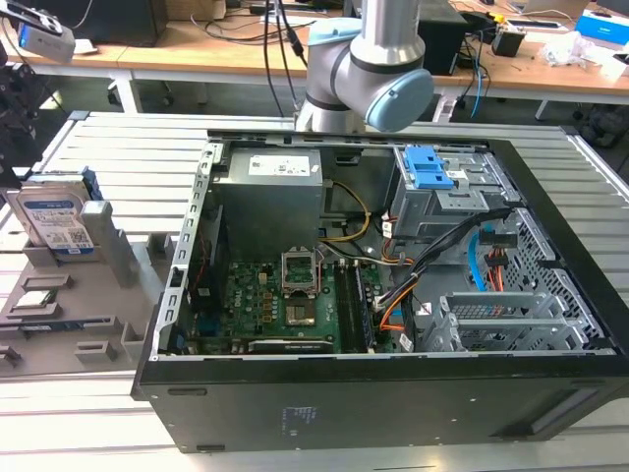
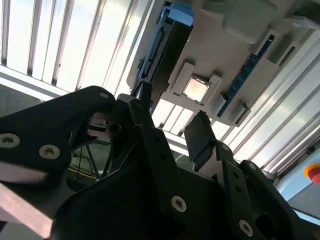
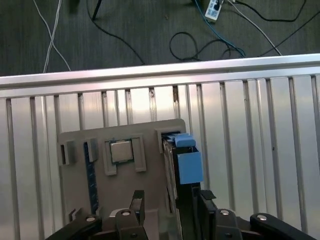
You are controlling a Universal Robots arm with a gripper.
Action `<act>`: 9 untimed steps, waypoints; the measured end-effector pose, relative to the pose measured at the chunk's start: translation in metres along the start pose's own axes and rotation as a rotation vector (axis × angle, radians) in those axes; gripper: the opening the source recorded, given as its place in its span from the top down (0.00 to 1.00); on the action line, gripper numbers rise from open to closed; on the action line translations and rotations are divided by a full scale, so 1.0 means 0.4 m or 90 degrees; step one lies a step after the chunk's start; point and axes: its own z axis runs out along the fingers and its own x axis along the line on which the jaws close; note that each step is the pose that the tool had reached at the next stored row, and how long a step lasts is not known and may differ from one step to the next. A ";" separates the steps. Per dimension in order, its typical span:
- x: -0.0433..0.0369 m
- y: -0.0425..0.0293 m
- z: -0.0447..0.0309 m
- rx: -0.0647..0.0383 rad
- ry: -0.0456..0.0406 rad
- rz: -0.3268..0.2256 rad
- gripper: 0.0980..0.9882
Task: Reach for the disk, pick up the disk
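Exterior view: you see the robot arm [image 1: 373, 69] cut off at the upper edge; the grey holder [image 1: 106, 241] hides the lower part of the disk [image 1: 54, 221]. First wrist view: the gripper [image 3: 171, 200] is cropped behind its fingers.

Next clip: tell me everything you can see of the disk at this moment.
The disk is a flat rectangular silver-grey hard drive with a white-and-blue barcode label, clipped in a blue plastic frame. It stands upright on edge in a slot of the grey holder, outside the computer case, at the exterior view's left. In the first wrist view the open claw hangs over its top edge, fingers apart; nothing grips it.
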 end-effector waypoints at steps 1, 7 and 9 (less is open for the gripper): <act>-0.003 0.006 0.002 0.000 -0.0001 0.000 0.50; -0.027 0.026 0.028 0.000 0.0001 -0.014 0.50; -0.027 0.026 0.038 0.000 0.0005 -0.023 0.50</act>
